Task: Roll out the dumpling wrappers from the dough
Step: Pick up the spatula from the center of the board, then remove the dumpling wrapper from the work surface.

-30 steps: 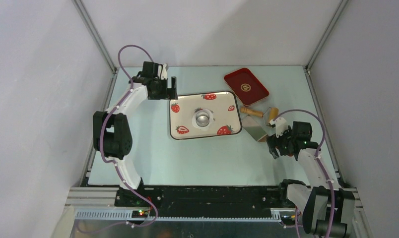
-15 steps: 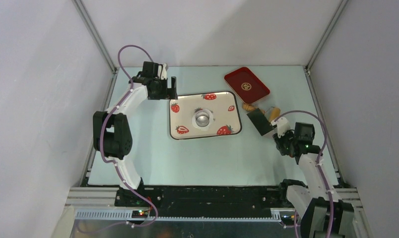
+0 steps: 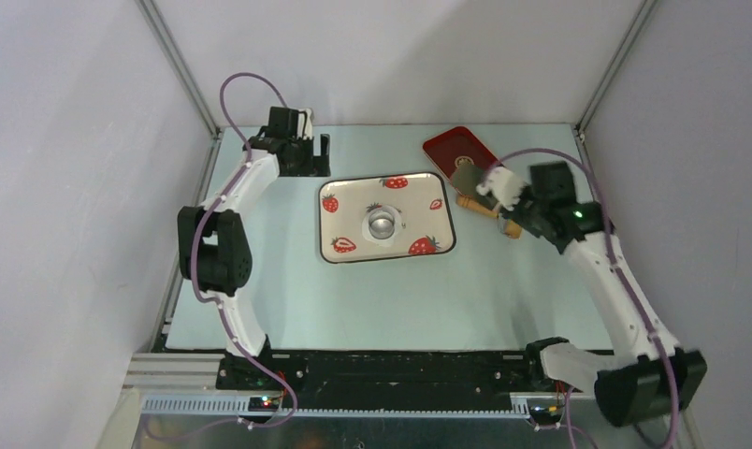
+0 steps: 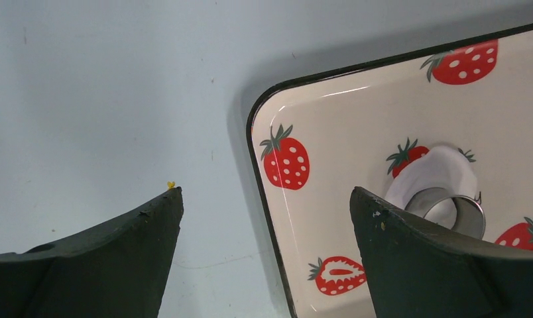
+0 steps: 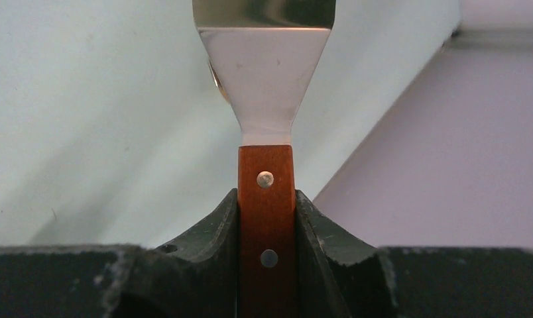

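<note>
The pale blue-green table (image 3: 354,309) starts at the dark rail that carries both arm bases. From there to the strawberry tray (image 3: 352,224) lies a broad bare stretch, the widest open room on the surface. Plain grey walls close the table in on the left, right and far sides.

The strawberry tray sits near the middle of the table. At its centre stands a small silvery cup (image 3: 383,224). The dough (image 4: 431,169), a thin flat white piece, lies under and around that cup, and its edge shows past the rim.

Just right of the strawberry tray, a wooden rolling pin (image 3: 473,207) lies on the table, partly hidden under the right arm. Above it, the right gripper (image 5: 266,199) is clamped on the wooden handle of a spatula (image 5: 264,73). The metal blade reaches toward the red tray (image 3: 452,145), which sits beyond the strawberry tray's far right corner.

Off the strawberry tray's far left corner, the left gripper (image 4: 265,199) hovers with its jaws spread wide and nothing between them. It is close to the far wall.

Metal frame posts rise from both far corners.
</note>
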Controlling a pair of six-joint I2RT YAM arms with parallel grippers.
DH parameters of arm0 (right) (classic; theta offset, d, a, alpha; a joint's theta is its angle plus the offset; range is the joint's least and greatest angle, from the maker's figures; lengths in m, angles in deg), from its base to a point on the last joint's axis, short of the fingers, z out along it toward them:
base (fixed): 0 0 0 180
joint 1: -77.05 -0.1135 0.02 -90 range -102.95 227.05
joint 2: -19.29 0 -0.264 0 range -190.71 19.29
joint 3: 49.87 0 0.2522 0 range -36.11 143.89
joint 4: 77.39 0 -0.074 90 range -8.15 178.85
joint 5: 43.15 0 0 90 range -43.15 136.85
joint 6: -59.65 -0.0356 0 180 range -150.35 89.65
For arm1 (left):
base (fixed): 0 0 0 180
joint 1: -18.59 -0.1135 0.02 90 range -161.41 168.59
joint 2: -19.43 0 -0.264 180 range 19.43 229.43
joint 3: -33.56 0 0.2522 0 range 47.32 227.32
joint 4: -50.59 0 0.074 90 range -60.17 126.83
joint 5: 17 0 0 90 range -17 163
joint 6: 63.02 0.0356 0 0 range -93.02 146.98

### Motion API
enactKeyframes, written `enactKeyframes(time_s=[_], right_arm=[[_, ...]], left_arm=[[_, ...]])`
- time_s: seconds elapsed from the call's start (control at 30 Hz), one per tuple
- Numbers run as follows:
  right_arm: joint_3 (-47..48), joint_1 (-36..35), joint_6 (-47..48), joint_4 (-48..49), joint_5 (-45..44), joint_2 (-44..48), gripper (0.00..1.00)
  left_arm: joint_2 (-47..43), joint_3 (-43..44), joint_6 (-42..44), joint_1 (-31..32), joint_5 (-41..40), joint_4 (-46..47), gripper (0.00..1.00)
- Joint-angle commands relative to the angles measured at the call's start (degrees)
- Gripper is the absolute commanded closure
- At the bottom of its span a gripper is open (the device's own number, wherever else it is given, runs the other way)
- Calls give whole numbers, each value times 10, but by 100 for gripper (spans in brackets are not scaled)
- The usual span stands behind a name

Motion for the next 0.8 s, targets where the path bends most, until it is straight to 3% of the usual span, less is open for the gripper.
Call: enactKeyframes(time_s=[0.0,0.2,0.4,0.57,0.77], right_arm=[[70,-131,16,2,-143,-91,100],[146,-217,48,55,-232,-228,100],[202,-253,35,-10,-244,-311,100],[258,-266,-45,-123,-202,-348,100],[238,-278,-95,-168,-173,-348,100]], left_arm=[[23,9,2,1,-1,5,0],[28,-15,-7,6,32,9,0],[27,-38,-13,21,47,16,0],[19,-59,-27,29,48,42,0],[25,-64,-40,42,47,63,3]])
